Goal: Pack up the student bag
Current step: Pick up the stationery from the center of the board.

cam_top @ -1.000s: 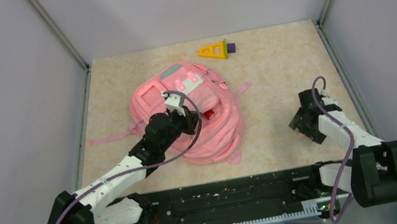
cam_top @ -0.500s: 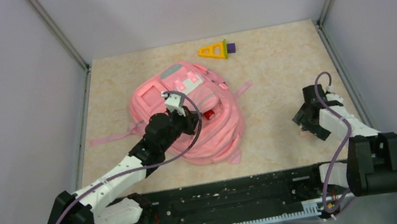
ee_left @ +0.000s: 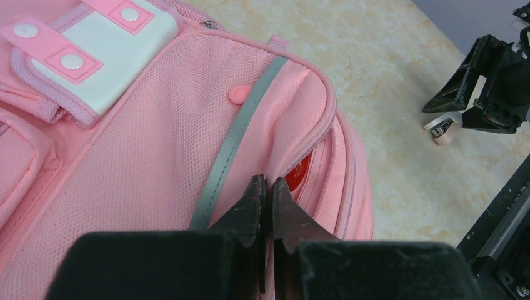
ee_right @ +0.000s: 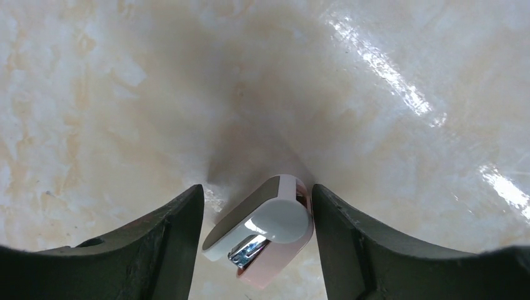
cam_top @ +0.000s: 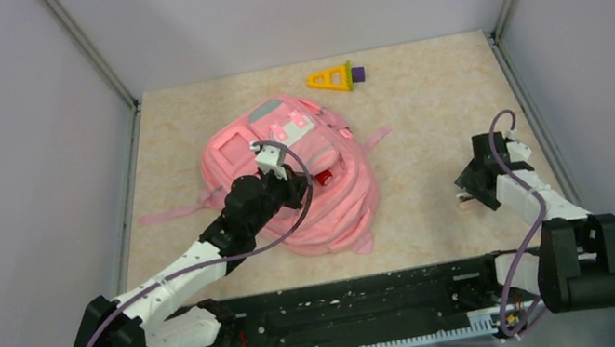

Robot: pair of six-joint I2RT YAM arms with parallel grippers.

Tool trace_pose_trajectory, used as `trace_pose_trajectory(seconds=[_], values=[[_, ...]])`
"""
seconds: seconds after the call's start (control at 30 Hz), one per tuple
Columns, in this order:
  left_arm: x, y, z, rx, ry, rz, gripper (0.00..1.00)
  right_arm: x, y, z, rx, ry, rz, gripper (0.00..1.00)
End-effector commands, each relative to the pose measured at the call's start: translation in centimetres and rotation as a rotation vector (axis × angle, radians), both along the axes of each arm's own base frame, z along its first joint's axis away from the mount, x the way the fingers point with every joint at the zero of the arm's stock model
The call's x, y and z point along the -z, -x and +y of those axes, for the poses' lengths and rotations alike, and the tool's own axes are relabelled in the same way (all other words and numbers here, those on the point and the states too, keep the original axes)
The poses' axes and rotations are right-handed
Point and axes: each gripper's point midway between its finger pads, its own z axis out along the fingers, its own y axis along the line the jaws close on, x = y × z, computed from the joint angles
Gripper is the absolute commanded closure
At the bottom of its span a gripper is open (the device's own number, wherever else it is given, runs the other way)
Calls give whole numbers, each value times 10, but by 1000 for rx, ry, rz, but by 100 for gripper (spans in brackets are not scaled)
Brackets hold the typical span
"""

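The pink student bag (cam_top: pixel 286 177) lies flat at the table's centre-left, its grey strip (ee_left: pixel 234 144) and white flap pocket (ee_left: pixel 94 56) showing in the left wrist view. My left gripper (ee_left: pixel 267 184) is shut, pinching pink fabric at the lip of the bag's zip opening, where something red (ee_left: pixel 299 172) shows inside. My right gripper (ee_right: pixel 256 194) stands over a small white and pink stapler (ee_right: pixel 262 228) that lies on the table between its fingers. The right finger touches the stapler and a gap remains at the left finger. From above, the right gripper (cam_top: pixel 472 184) is low at the table's right.
A yellow triangle with a purple piece (cam_top: pixel 332 78) lies at the far edge behind the bag. A pink strap (cam_top: pixel 169 214) trails left from the bag. Grey walls close in the table on three sides, and the black base rail (cam_top: pixel 354 302) runs along the near edge.
My right wrist has shifted slightly forward, and its fingers have drawn closer around the stapler. The left arm and the bag have not moved.
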Motion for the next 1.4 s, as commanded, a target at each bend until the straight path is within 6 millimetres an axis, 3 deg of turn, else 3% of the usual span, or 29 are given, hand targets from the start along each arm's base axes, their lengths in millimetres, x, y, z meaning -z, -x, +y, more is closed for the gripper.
trace_pose_trajectory(seconds=[0.0, 0.23, 0.37, 0.53, 0.73, 1.0, 1.1, 1.23, 1.37], values=[[0, -8, 10, -52, 1, -15, 100, 14, 6, 34, -102, -127, 6, 39], [-1, -8, 10, -50, 4, -14, 100, 3, -12, 65, -295, -89, -36, 49], [-2, -8, 10, -55, 8, -18, 100, 0, -15, 83, -385, -31, -22, 47], [-2, -6, 10, -50, 14, -16, 100, -3, -7, 84, -386, 13, 12, 38], [-1, -5, 10, -50, 16, -15, 100, -3, 7, 90, -345, -38, -25, 36], [0, -6, 10, -51, 12, -11, 100, 2, 7, 102, -344, -87, -48, 37], [-1, -5, 9, -47, 19, -13, 100, 2, 2, 106, -356, -96, -59, 42], [-11, -3, 11, -45, 40, -32, 100, -2, -2, 109, -383, -86, -76, 57], [-25, -3, 13, -54, 64, -65, 100, -17, -6, 114, -427, -79, -124, 67]])
